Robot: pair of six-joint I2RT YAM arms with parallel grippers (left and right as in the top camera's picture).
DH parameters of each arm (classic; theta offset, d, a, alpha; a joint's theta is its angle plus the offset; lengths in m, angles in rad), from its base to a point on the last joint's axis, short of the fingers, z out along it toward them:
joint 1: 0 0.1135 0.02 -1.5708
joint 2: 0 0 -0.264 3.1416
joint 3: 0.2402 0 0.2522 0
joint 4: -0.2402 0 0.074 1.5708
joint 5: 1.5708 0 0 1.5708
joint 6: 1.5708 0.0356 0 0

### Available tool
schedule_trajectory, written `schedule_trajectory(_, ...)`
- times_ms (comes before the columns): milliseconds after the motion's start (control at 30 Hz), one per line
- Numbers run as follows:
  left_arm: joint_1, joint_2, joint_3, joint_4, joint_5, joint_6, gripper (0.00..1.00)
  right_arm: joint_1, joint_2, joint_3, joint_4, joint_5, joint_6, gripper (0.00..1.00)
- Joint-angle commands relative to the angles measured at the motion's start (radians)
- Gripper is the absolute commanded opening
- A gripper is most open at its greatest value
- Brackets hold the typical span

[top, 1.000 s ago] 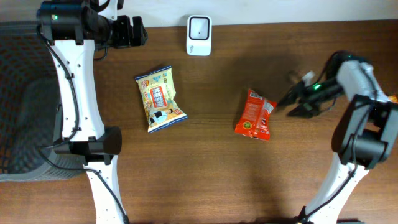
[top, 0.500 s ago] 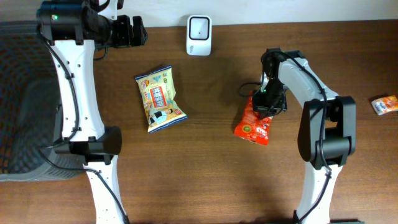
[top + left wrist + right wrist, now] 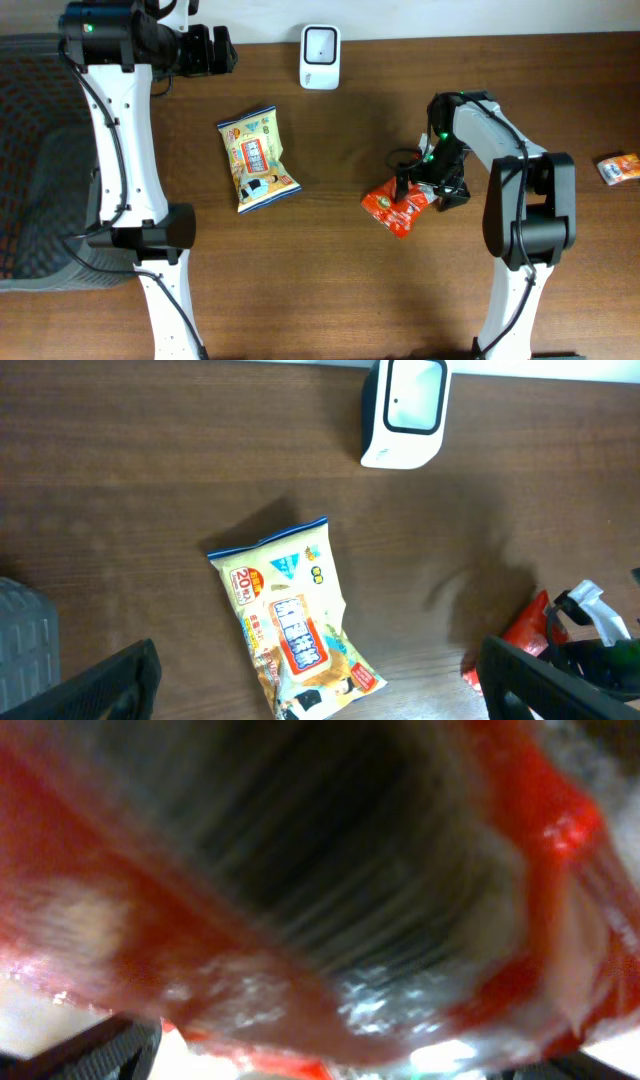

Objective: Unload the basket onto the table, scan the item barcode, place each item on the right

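Note:
A red snack packet (image 3: 398, 205) lies crumpled right of the table's middle. It fills the blurred right wrist view (image 3: 300, 920) and shows at the left wrist view's right edge (image 3: 525, 635). My right gripper (image 3: 432, 180) is down on its far right end, fingers spread wide to the frame's bottom corners (image 3: 330, 1055), packet between them. The white barcode scanner (image 3: 320, 57) (image 3: 403, 412) stands at the table's back edge. My left gripper (image 3: 215, 50) (image 3: 325, 690) hovers open at the back left, holding nothing.
A yellow and blue snack packet (image 3: 257, 158) (image 3: 295, 630) lies left of centre, below the left gripper. A small orange packet (image 3: 618, 167) sits near the right edge. A grey mesh basket (image 3: 30, 170) (image 3: 25, 630) stands off the table's left side.
My right arm swung left from the table's right side onto the red packet. The packet has since turned and slid a little toward the front left. The left arm is still.

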Motion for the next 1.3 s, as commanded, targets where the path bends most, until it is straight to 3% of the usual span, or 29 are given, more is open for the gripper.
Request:
schedule_trajectory(0,0.007,-0.011,0.003,0.000,0.008,0.013,0.99,-0.001,0.000,0.055,0.095,-0.070,-0.019,1.00)
schedule_trajectory(133,0.007,-0.011,0.003,0.000,0.008,0.013,0.99,0.013,-0.002,0.401,-0.083,-0.057,-0.102,0.99)
schedule_trajectory(200,0.007,-0.011,0.003,0.000,0.008,0.013,0.99,0.033,-0.002,0.515,-0.198,0.038,-0.127,0.99)
schedule_trajectory(267,0.007,-0.011,0.003,0.000,0.008,0.013,0.99,0.069,-0.001,0.479,-0.209,0.036,0.024,0.99)
schedule_trajectory(333,0.007,-0.011,0.003,0.000,0.008,0.013,0.99,0.114,0.000,0.381,-0.108,0.060,0.180,0.99)
schedule_trajectory(400,0.007,-0.011,0.003,0.000,0.008,0.013,0.99,0.142,0.000,0.319,-0.103,0.218,0.324,0.99)
schedule_trajectory(533,0.007,-0.011,0.003,0.000,0.008,0.013,0.99,0.034,-0.045,0.320,-0.185,0.235,0.363,0.99)
schedule_trajectory(667,0.007,-0.011,0.003,0.000,0.008,0.013,0.99,-0.081,-0.113,0.320,-0.213,0.146,0.257,0.99)
schedule_trajectory(733,0.007,-0.011,0.003,0.000,0.008,0.013,0.99,-0.020,-0.109,0.314,-0.169,0.120,0.212,0.99)
schedule_trajectory(867,0.007,-0.011,0.003,0.000,0.008,0.013,0.99,0.221,-0.073,0.263,-0.040,0.474,0.563,0.99)
schedule_trajectory(967,0.007,-0.011,0.003,0.000,0.008,0.013,0.99,0.301,-0.054,0.177,0.089,0.593,0.749,1.00)
schedule_trajectory(1067,0.007,-0.011,0.003,0.000,0.008,0.013,0.99,0.306,-0.047,0.056,0.243,0.586,0.750,0.90)
schedule_trajectory(1100,0.007,-0.011,0.003,0.000,0.008,0.013,0.99,0.306,-0.047,0.038,0.248,0.586,0.765,0.89)
schedule_trajectory(1200,0.007,-0.011,0.003,0.000,0.008,0.013,0.99,0.306,-0.047,-0.036,0.261,0.586,0.789,0.74)
schedule_trajectory(1267,0.007,-0.011,0.003,0.000,0.008,0.013,0.99,0.306,-0.048,-0.036,0.255,0.583,0.789,0.35)
